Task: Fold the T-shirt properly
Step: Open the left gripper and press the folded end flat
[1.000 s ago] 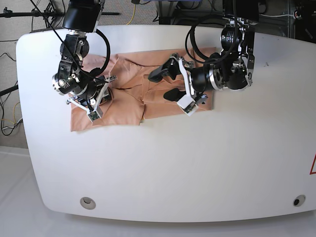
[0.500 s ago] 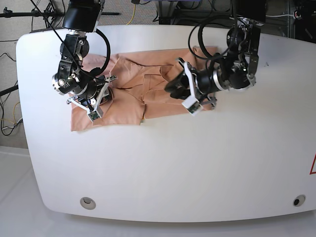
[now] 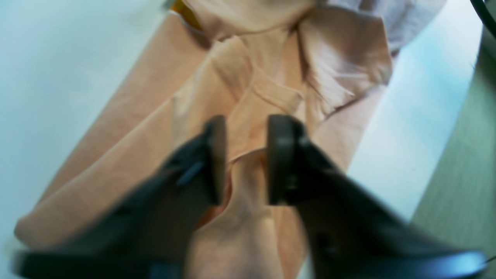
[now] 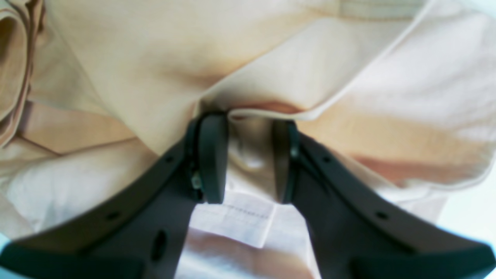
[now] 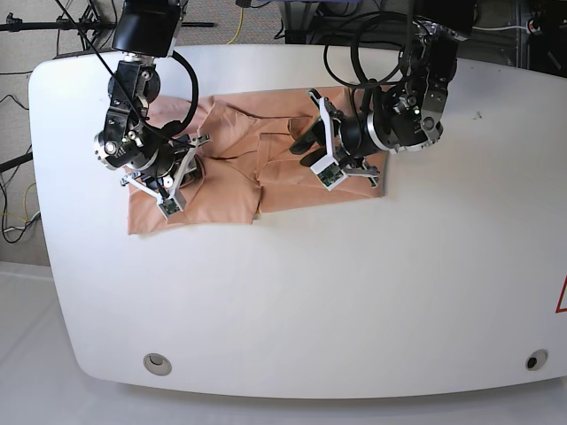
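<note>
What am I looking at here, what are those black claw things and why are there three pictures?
This is a robot with two arms working over a white table. One picture looks down from above; the other two come from small cameras on the wrists, looking along each claw.

A salmon-pink T-shirt lies crumpled on the table. The job is to fold it.

The left gripper, on the right in the overhead picture, is above the cloth, with nothing between its fingers. It seems to be closing in the air, though the picture is blurred.

The right gripper, on the left from above, has a fold of the shirt between its fingers.
</note>
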`<state>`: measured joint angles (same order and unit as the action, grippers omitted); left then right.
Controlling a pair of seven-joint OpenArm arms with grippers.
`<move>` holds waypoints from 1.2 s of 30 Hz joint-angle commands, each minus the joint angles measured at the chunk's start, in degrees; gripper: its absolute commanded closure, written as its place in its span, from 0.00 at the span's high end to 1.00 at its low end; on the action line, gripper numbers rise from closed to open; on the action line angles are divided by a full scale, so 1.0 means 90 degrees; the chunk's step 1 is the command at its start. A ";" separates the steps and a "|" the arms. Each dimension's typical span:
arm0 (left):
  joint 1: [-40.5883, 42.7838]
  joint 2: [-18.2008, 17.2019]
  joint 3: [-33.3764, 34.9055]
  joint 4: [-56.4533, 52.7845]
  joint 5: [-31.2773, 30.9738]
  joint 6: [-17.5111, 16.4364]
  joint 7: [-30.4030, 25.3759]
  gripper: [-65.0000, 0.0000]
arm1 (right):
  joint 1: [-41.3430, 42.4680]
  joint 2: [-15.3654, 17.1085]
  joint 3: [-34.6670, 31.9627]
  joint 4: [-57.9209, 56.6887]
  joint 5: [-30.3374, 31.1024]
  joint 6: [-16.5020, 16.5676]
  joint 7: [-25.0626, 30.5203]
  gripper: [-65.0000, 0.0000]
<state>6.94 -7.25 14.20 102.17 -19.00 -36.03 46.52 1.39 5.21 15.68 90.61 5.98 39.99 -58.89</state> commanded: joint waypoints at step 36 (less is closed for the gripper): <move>0.0301 -0.0014 -0.0747 0.0531 -0.0630 -0.0268 0.0205 0.00 | 0.0075 0.0007 -0.0020 0.0077 -0.0012 0.0001 -0.0040 0.31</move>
<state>9.89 -7.44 6.81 104.95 -24.14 -38.24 50.11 1.52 5.06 15.49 90.59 5.96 39.94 -59.16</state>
